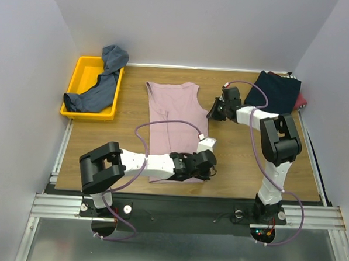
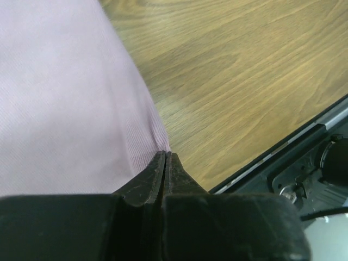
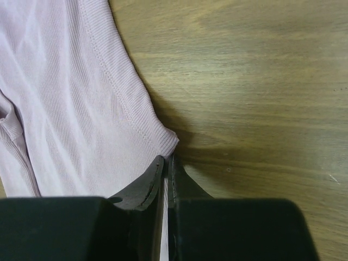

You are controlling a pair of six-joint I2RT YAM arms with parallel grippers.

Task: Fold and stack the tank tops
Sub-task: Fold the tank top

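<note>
On the wood-grain table (image 1: 249,163), enclosed by plain pale walls (image 1: 197,26) on three sides, the pink tank top (image 1: 172,118) lies flat at centre, neckline toward the far wall. A yellow tray (image 1: 87,73) sits at the far left with the blue-grey tank top (image 1: 103,86) draped over it and spilling past its rim. At the far right, the navy tank top (image 1: 276,92) lies folded on the red tank top (image 1: 302,102), of which only an edge shows. An aluminium rail (image 1: 182,210) runs along the near edge. From above, only the left fingertips are masked by the arm body; the left wrist view is required. The left gripper (image 2: 166,155) has its fingers pressed together on the near right hem corner of the pink tank top. The right gripper (image 3: 166,159) is pinched on a stitched corner at the garment's far right, a sliver of pink visible between the jaws. This corner is the underarm corner, at the bottom of the armhole. The pink cloth is finely ribbed, soft and slightly wrinkled, with a double-stitched border; the fingers are matte black and wedge-shaped.
</note>
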